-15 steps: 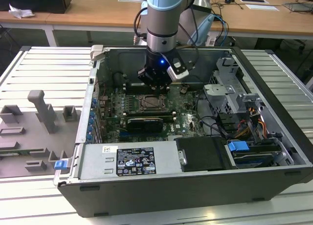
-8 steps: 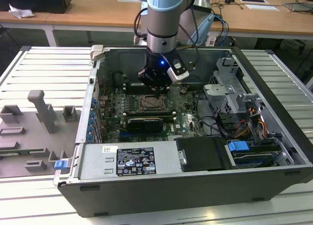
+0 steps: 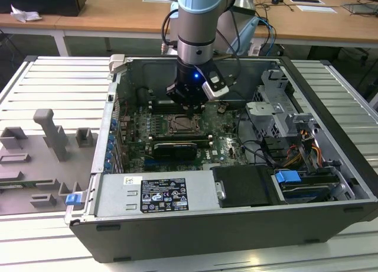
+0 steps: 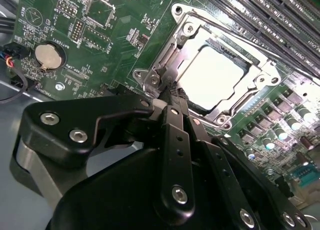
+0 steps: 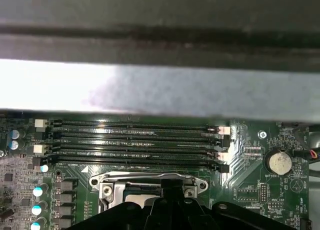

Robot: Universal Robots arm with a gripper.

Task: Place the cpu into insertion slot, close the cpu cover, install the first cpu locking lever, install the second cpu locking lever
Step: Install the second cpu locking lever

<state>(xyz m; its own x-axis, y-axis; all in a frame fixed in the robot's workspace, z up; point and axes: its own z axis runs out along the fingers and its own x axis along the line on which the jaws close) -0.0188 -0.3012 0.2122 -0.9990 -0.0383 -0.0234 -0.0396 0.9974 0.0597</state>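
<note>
Black gripper, fingers narrowed together, touches the silvery hinged cpu cover; pale square cpu sits socketed.

A broad pale metal band runs across the upper half of the frame, darker metal above it. Below lies the green motherboard — four long dark memory slots run side by side across the middle. At the lower right sits a round silvery coin battery. At the bottom centre, the silvery socket frame shows — the black gripper body overlaps its near edge. Pale-topped capacitors line the lower left.
</note>
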